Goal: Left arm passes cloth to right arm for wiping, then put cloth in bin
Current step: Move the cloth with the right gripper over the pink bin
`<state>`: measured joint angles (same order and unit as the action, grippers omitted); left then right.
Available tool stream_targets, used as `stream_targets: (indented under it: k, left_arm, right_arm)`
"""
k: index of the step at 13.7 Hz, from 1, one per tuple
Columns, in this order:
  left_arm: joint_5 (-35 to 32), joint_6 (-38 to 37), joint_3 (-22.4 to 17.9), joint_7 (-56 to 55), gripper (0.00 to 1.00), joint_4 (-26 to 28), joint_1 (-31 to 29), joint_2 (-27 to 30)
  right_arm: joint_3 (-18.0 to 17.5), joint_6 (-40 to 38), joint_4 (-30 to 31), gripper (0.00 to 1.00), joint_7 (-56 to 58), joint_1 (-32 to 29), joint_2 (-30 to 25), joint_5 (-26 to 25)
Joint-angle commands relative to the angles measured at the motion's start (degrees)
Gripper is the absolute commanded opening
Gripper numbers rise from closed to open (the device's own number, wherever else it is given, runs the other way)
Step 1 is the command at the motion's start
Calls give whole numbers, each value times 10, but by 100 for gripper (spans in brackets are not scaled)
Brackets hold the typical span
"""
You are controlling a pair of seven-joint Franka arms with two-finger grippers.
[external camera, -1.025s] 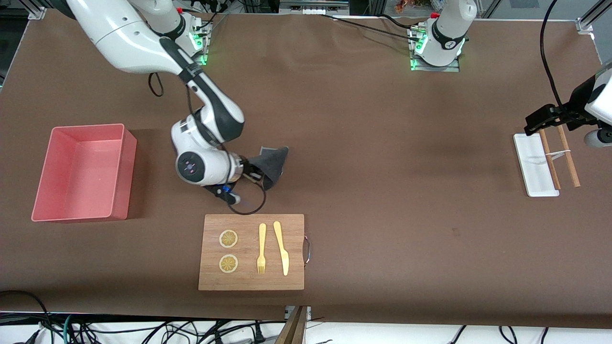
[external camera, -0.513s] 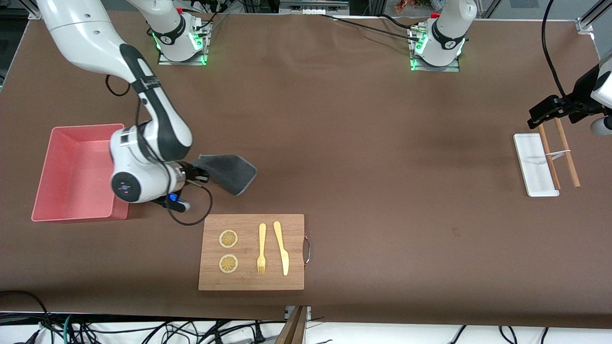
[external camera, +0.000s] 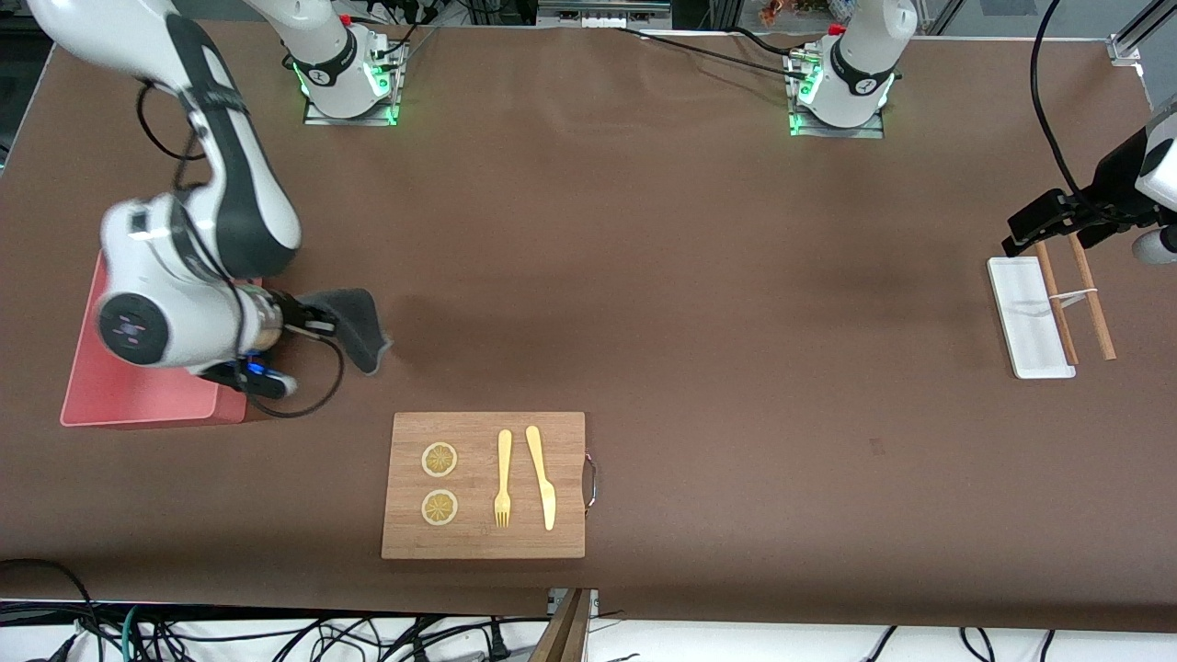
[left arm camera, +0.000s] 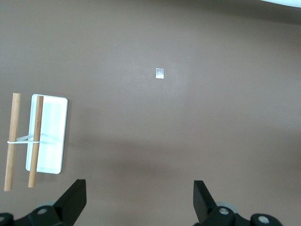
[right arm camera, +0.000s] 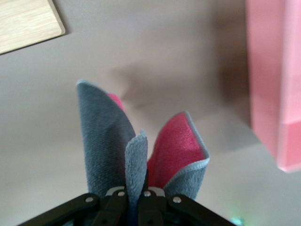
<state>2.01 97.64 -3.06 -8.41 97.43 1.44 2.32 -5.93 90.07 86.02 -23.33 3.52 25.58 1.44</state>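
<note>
Right hand [external camera: 308,320] pinches the cloth [external camera: 357,324] (grey face showing) above the counter [external camera: 644,276] beside the bin [external camera: 138,400]; left hand [left arm camera: 139,200] waits, wide

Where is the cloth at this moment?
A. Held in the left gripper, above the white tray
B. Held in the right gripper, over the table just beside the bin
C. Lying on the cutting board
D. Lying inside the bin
B: the right gripper is shut on the cloth, which hangs over bare table next to the bin, not yet above it; the left gripper is open and empty.
</note>
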Motion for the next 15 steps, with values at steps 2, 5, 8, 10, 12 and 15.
stream_targets:
  k: [2, 5, 8, 10, 12, 15]
  left_arm:
    - [5, 4, 3, -2, 100, -15, -3, -13]
    - [5, 4, 4, 1, 100, -26, -3, -20]
    - [5, 4, 4, 3, 100, -30, -1, -28]
    - [1, 4, 9, 1, 100, -39, 7, -45]
    - [1, 3, 13, 1, 100, -48, 6, -50]
    - [4, 3, 12, -5, 100, -51, 2, -50]
  right_arm:
    - [66, -110, -72, 0, 135, -13, -8, -4]
    - [152, -135, -77, 0, 288, -13, -7, -29]
    - [216, -125, -72, 0, 393, -19, 7, -48]
    - [222, -98, -53, 0, 410, -26, 15, -66]
    - [225, -52, -18, 0, 414, -34, 17, -79]
    - [225, 20, 13, 0, 418, -36, 43, -72]
